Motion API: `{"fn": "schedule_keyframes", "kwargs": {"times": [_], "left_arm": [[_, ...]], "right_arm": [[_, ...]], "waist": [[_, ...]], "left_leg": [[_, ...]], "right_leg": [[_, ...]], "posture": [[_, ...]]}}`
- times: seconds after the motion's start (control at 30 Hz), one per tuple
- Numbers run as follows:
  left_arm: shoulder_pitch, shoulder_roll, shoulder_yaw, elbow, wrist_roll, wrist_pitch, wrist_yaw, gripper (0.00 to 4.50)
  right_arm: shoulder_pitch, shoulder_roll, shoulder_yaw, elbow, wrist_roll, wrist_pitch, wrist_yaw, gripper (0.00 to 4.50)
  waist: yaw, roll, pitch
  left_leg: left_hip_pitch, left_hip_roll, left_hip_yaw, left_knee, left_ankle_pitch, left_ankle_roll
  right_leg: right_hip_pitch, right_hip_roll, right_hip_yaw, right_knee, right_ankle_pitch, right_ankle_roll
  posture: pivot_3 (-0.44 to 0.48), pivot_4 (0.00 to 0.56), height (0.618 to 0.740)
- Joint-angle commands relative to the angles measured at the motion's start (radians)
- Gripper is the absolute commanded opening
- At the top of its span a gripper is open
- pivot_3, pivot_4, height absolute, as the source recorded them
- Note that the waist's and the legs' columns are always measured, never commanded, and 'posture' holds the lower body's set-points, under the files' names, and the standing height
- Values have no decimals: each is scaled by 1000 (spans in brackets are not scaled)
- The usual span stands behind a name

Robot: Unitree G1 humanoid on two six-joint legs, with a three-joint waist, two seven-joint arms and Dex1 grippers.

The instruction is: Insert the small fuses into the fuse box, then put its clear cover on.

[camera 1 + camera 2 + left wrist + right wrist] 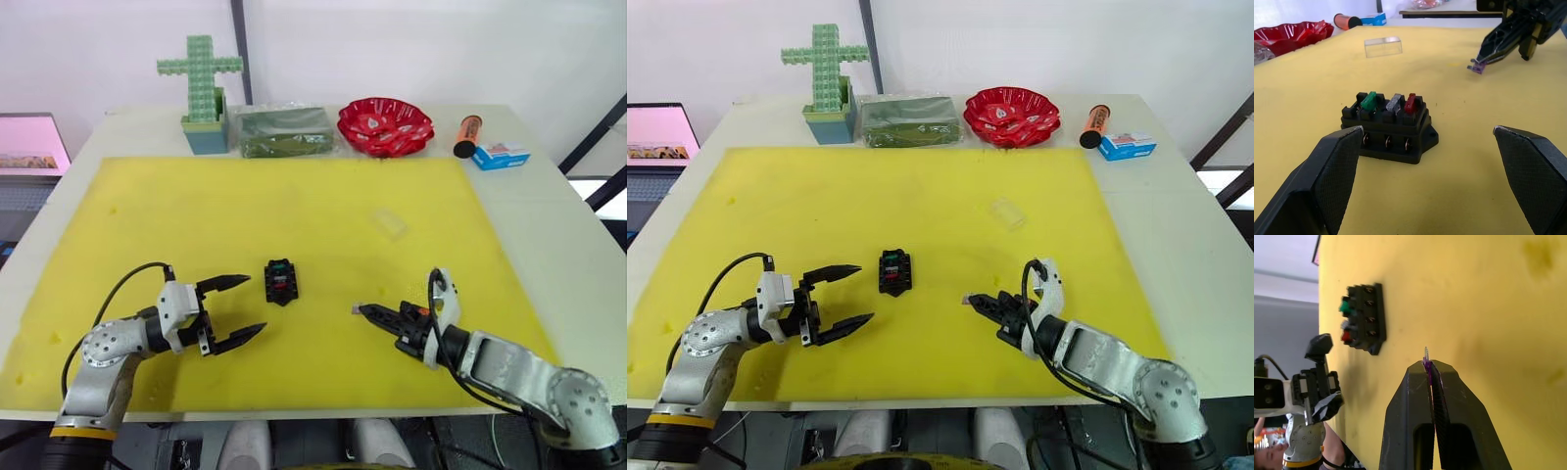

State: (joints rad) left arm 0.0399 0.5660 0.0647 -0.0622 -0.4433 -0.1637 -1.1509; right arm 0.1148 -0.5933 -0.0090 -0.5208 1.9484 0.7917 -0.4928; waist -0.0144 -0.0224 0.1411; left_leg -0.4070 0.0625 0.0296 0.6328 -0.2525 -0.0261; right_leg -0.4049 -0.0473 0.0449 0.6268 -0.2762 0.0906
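Observation:
The black fuse box (282, 281) lies on the yellow mat (196, 225), with a green (1369, 101), a whitish-grey (1394, 103) and a red fuse (1410, 103) standing in its slots. To its left my left gripper (237, 309) is open, apart from the box, with nothing between its fingers. To the box's right my right gripper (361, 310) is shut on the purplish-grey fuse (1477, 67), held just above the mat. The clear cover (390, 223) rests on the mat farther back and to the right.
Along the table's back edge stand a green block cross in a teal holder (202, 93), a clear bag of green parts (284, 131), a red bowl (385, 125), an orange tube (467, 135) and a blue-and-white carton (501, 156). A laptop screen (31, 144) sits off the left side.

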Motion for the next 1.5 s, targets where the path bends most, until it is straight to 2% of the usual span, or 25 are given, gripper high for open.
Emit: {"fn": "schedule_keyframes", "kwargs": {"times": [0.03, 0.2, 0.23, 0.33, 0.5, 0.6, 0.67, 0.73, 0.8, 0.9, 1.03, 1.17, 1.33, 1.5], "left_arm": [[-2, 5, 12, -29, -12, -9, 0, 4500], [-6, 4, 4, -24, -6, -18, -7, 4500], [-7, 3, 3, -23, -5, -18, -7, 4500], [-9, 2, 2, -23, -4, -18, -6, 4500], [-1, -1, 1, -24, -1, -23, -4, 4500], [4, -1, 0, -25, 0, -25, -3, 4500], [2, -1, -1, -24, 0, -25, -2, 4500], [-1, -1, -1, -20, 1, -27, -3, 4500], [-7, -2, -2, -15, 1, -27, -2, 4500], [-17, -3, -4, -7, 1, -28, -3, 4500], [-38, -7, -11, 8, 1, -27, -6, 4500], [-50, -12, -17, 15, 4, -27, -6, 4500], [-43, -18, -20, 4, 6, -26, 4, 4500], [-16, -22, -18, -20, 5, -25, 18, 4500]], "right_arm": [[8, 5, -1, -39, 24, -28, -32, 52], [33, -23, -2, -37, 24, -15, -33, 52], [35, -23, -4, -37, 24, -15, -30, 255], [33, -24, -4, -40, 24, -11, -19, 1031], [33, -47, -13, -38, 24, 9, 10, 2765], [38, -134, -32, -21, 24, 77, 108, 3758], [29, -249, -55, 16, 24, 168, 247, 4479], [-15, -372, -69, 84, 24, 276, 417, 4479], [-136, -492, -55, 160, 2, 409, 582, 4479], [-381, -537, 25, 295, -187, 548, 848, 4479], [-684, -510, 260, 427, -580, 566, 1282, 4479], [-908, -455, 547, 570, -943, 439, 1675, 4479], [-1047, -336, 735, 767, -1222, 306, 1947, 4479], [-1109, -233, 777, 909, -1371, 235, 2091, 4479]], "waist": [[0, 0, 0], [2, 0, 0], [1, 0, 0], [1, 0, 0], [1, 0, 0], [2, 0, 0], [4, 0, 0], [4, 0, 0], [3, 0, 0], [-2, 1, 0], [0, 2, 0], [4, 3, 1], [2, 3, 1], [1, 3, 1]], "left_leg": [[0, 0, 0, 0, 0, 0], [0, 0, 0, 0, 0, 0], [0, 0, 0, 0, 0, 0], [0, 0, 0, 0, 0, 0], [0, 1, 0, 0, 0, 0], [0, 0, 0, 0, 0, 0], [0, 0, 0, 0, 0, 0], [0, 0, 0, 1, 0, 0], [1, 0, 0, 1, 0, 0], [1, 2, 2, 1, 0, 0], [0, 1, 3, -1, 0, 0], [-2, 2, 5, -2, 0, 0], [-2, 2, 7, -1, -1, 1], [-1, 1, 8, 1, -1, 1]], "right_leg": [[0, 0, 0, 0, 0, 0], [0, 0, 1, -1, 0, 0], [0, 0, 1, -1, 0, -1], [0, 0, 1, -1, 0, -1], [0, 0, 1, -1, 0, -1], [0, -1, 1, -1, 0, -1], [1, -1, 2, -1, 0, -1], [2, -2, 2, -3, 0, -1], [2, -2, 2, -5, 2, -3], [1, -1, 2, -7, 4, -6], [-2, 2, 2, -8, 4, -6], [-5, 4, -1, -7, 4, -6], [-5, 3, 0, -7, 5, -6], [-5, 3, 0, -2, 5, -6]], "posture": [[0, 150, 740], [0, 150, 740], [0, 150, 740], [0, 150, 740], [0, 150, 740], [0, 150, 740], [0, 150, 740], [0, 150, 740], [0, 150, 740], [0, 150, 740], [0, 150, 740], [0, 150, 740], [0, 150, 740], [0, 150, 740]]}}
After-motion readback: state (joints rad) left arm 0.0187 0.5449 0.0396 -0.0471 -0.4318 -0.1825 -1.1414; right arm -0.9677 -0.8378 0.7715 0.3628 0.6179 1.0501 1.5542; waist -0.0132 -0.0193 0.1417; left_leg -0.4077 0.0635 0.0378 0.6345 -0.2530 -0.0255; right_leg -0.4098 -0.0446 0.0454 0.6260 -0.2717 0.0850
